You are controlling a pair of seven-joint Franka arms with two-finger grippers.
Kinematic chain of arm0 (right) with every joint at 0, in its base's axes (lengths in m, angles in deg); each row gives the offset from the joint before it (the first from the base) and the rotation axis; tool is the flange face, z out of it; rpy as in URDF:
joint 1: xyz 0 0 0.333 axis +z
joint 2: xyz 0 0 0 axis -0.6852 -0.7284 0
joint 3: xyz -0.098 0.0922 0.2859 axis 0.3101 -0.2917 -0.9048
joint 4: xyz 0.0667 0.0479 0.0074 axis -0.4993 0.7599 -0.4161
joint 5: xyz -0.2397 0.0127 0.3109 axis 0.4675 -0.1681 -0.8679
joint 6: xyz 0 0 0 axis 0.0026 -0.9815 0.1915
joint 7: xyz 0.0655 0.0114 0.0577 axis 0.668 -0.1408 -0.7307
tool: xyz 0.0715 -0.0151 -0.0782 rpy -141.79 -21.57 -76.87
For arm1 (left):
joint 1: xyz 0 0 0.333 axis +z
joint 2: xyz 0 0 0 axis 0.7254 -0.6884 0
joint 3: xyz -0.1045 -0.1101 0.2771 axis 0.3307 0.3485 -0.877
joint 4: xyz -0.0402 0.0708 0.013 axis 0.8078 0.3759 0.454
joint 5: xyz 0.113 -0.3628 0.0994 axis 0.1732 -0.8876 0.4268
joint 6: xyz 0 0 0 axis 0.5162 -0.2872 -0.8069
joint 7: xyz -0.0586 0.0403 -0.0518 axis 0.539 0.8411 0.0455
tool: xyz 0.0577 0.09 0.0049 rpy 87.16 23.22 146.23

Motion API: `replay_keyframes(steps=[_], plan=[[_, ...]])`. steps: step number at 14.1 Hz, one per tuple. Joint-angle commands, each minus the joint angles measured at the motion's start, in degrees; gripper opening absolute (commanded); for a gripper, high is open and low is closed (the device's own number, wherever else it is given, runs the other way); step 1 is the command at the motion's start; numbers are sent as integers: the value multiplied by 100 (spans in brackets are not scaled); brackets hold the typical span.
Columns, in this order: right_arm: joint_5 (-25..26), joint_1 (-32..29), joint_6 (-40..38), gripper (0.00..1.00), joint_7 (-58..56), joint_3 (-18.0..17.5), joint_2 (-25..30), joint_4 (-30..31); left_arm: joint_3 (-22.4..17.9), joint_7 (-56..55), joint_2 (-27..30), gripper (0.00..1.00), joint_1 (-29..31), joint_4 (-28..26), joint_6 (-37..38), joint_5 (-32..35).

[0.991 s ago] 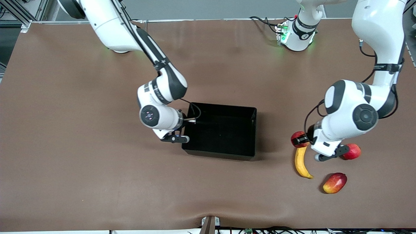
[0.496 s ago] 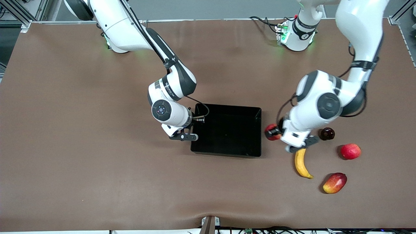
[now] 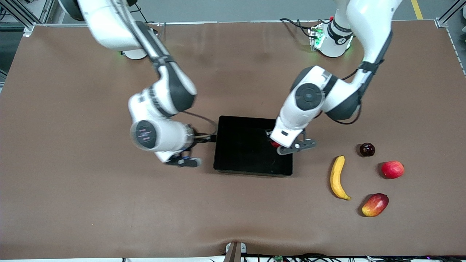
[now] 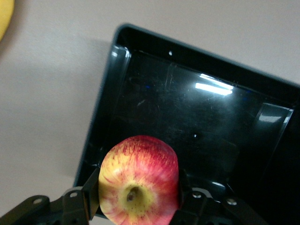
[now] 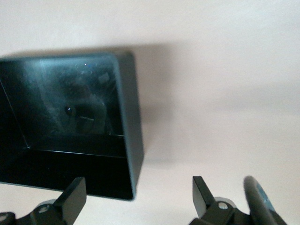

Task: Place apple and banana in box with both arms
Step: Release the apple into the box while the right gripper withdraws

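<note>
Apple (image 4: 138,182) pinched between left gripper (image 4: 138,199) jaws, frame centre, over box (image 3: 227,165) edge. Right gripper (image 5: 136,199) spread, beside box.

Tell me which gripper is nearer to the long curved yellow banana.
Left. The left gripper, shut on the small streaked red apple, hangs over the black plastic box's end toward the banana. The right gripper, open, sits off the box's right-arm end.

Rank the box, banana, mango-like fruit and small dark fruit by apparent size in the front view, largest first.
1. box
2. banana
3. mango-like fruit
4. small dark fruit
All four rest on the table, so nearness hardly skews this.
</note>
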Motion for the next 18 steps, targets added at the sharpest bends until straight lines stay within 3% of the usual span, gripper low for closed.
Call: replay_keyframes(steps=[1, 8, 12, 14, 15, 18], plan=[[77, -542, -401, 100, -64, -13, 283, -259, -23, -130, -322, 0, -105, -33, -271, 383], [542, -1913, -1965, 100, -1039, 65, 1013, -399, -23, -122, -876, 0, -229, -68, -359, 586], [1078, -2424, -2256, 100, -1609, 39, 1778, -320, -23, -174, -1035, 2, -272, -68, -359, 586], [1419, -2477, -2475, 100, -1734, 39, 2190, -233, -32, -140, -1053, 56, -273, -68, -359, 586], [1534, -2494, -2502, 100, -1934, 39, 2445, -84, -32, -78, -1035, 100, -246, -51, -350, 586], [1553, -2609, -2389, 100, -2253, 39, 3332, 784, -32, -42, -965, 100, -264, 203, -289, 595]])
